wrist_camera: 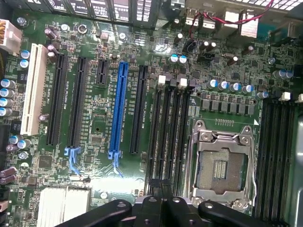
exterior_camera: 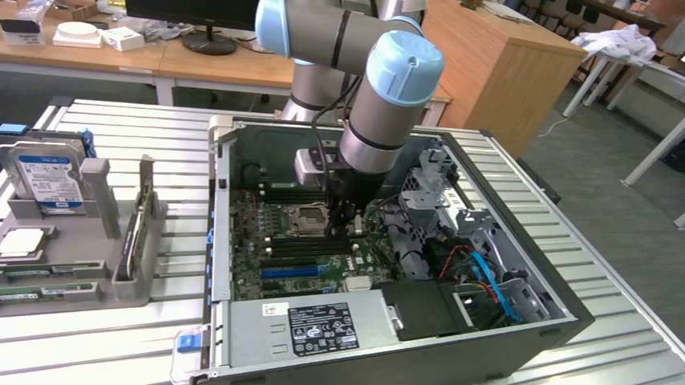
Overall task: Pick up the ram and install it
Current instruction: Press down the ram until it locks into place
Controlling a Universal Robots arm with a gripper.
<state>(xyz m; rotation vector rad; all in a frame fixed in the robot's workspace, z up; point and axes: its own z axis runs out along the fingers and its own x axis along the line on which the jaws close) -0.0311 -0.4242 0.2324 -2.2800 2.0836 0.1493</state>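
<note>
Your jaws [wrist_camera: 158, 198] are shut on nothing, right over the slots [wrist_camera: 170, 132] beside the socket [wrist_camera: 221, 163]. The ram looks thin, stiff and breakable, so hold its long edges.

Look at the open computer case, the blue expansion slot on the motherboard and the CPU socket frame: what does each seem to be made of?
Computer case: probably painted sheet metal, dark matte, with thin folded edges.
Blue expansion slot: likely moulded plastic, uniformly coloured and slightly glossy.
CPU socket frame: looks like bare metal, silvery and reflective.
</note>
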